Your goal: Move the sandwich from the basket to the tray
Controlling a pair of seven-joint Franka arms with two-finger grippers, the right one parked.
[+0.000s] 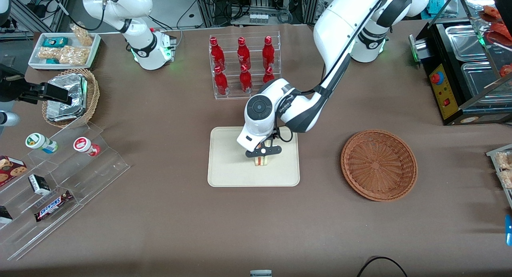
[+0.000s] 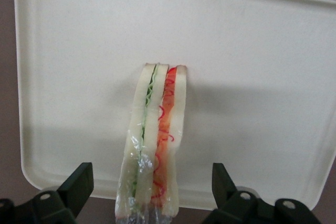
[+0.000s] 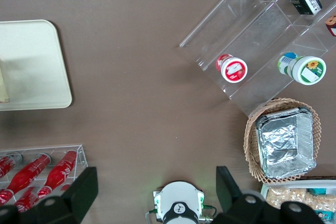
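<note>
The sandwich (image 1: 262, 161) stands on edge on the cream tray (image 1: 224, 165), near the middle of the tray. In the left wrist view the sandwich (image 2: 155, 129) shows white bread with green and orange-red filling, resting on the tray (image 2: 252, 66). My left gripper (image 1: 263, 152) hangs directly over it. The gripper (image 2: 151, 174) is open, its fingers (image 2: 79, 182) straddling the sandwich with a gap on each side. The round reddish-brown basket (image 1: 379, 164) lies beside the tray, toward the working arm's end, with nothing in it.
A clear rack of red bottles (image 1: 243, 65) stands farther from the front camera than the tray. Toward the parked arm's end are a tan basket with foil packets (image 1: 72, 96), clear acrylic steps with snacks (image 1: 60, 181) and a white snack tray (image 1: 64, 49). A black appliance (image 1: 460, 69) sits at the working arm's end.
</note>
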